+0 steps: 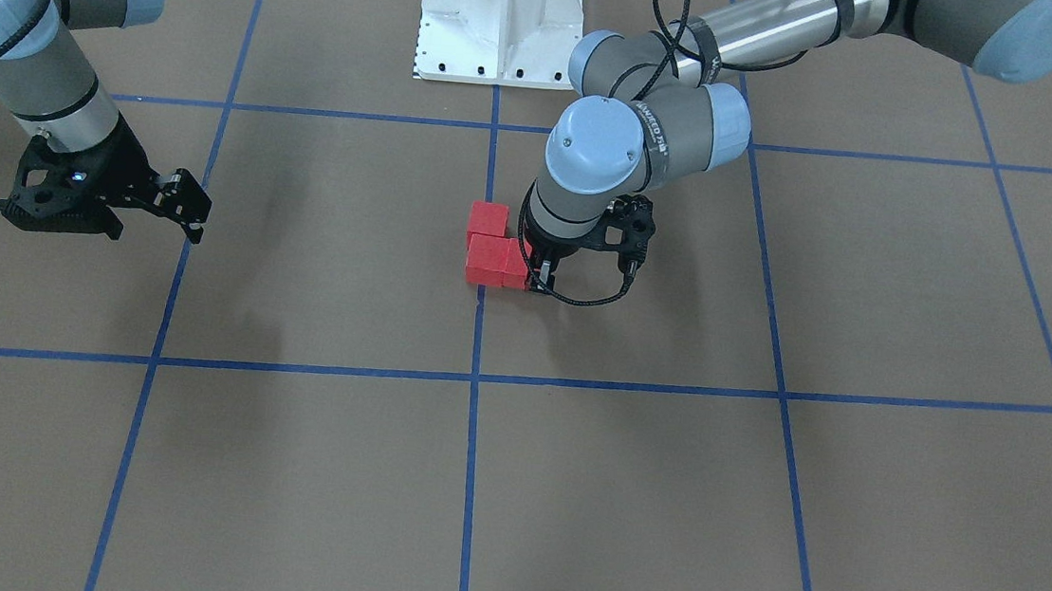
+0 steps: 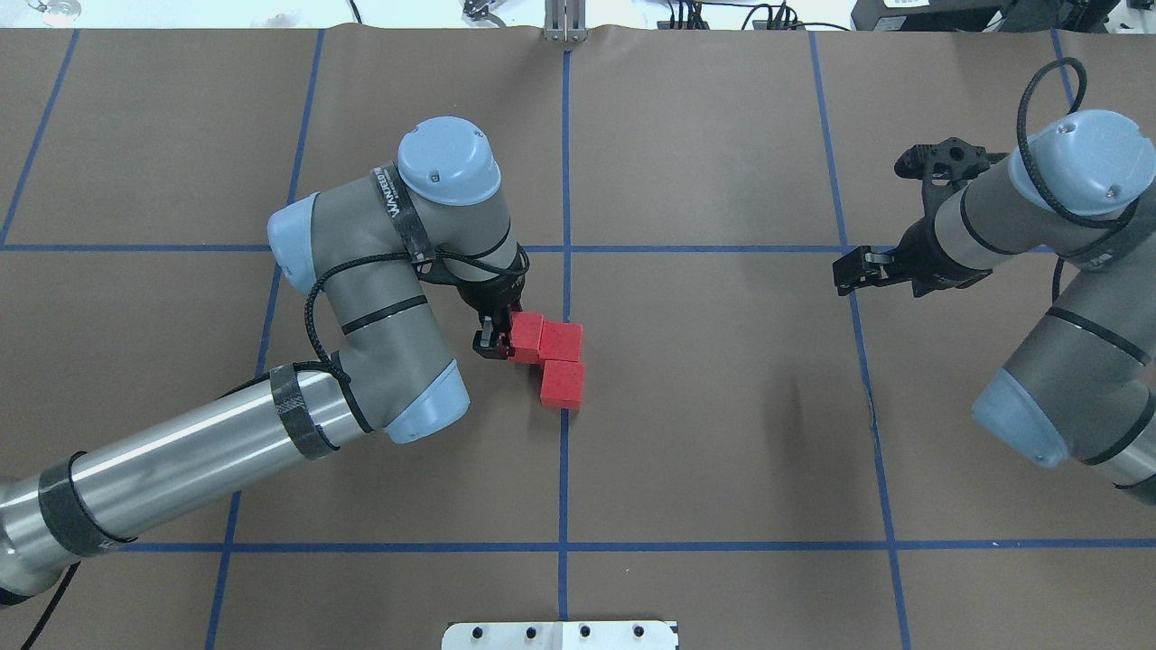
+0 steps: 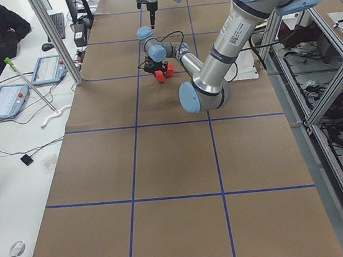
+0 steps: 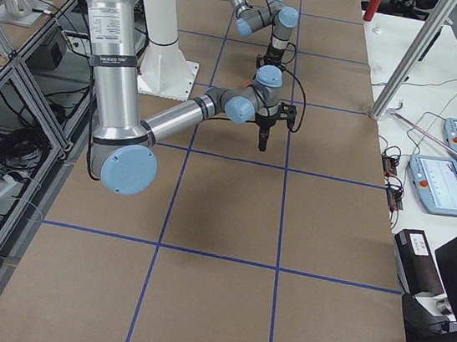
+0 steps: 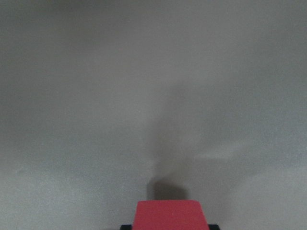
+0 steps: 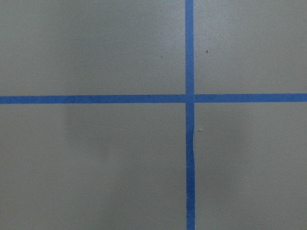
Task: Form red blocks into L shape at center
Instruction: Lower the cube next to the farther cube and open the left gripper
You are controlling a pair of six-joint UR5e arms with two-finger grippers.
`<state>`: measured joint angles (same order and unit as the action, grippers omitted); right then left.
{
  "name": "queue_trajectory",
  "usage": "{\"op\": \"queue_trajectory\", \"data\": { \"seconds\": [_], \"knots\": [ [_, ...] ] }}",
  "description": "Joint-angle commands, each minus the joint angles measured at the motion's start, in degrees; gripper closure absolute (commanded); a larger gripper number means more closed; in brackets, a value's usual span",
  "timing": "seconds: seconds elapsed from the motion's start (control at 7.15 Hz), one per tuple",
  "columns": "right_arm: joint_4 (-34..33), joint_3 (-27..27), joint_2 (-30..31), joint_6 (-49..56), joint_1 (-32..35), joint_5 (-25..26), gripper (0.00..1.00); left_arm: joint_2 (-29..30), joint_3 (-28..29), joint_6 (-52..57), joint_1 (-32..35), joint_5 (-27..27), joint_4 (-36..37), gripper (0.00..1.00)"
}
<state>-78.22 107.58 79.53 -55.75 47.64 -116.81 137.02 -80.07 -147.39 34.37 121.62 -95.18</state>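
The three red blocks (image 2: 564,352) lie at the center (image 2: 623,433), all touching each other, and they make an L. Two stand in a row across the table: the end block (image 2: 526,336) is on the robot's left side of the middle tape line (image 2: 565,162), and the corner block (image 2: 561,341) is on the line itself. The near block (image 2: 563,383) sits against the corner block on the side toward the white robot base (image 2: 560,635), also on the line.

The left gripper (image 2: 495,336) is low, approx. at floor level, w/ its fingers closed in on the end block. The gap is only as wide as the block. In the left wrist view this block shows at the bottom edge, centred, w/ dark finger parts at both lower corners.

The right gripper (image 2: 847,273) is well apart from the blocks, on the robot's right, and hangs over a tape crossing (image 6: 189,98). Its fingers are wide open, and it has nothing btw. them.
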Motion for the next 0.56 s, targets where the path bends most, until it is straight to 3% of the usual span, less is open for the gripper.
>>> {"op": "queue_trajectory", "data": {
  "seconds": [0.0, 0.42],
  "knots": [
    [0.00, 0.00, -0.07, 0.03, 0.00, 0.00, 0.01, 0.09, 0.00, 0.00, 0.00, -0.50, 0.00, 1.00],
    [0.00, 0.00, 0.01, 0.12, 0.00, 0.00, 0.01, 0.09, 0.35, 0.00, -0.09, -0.51, -0.09, 1.00]
  ]
}}
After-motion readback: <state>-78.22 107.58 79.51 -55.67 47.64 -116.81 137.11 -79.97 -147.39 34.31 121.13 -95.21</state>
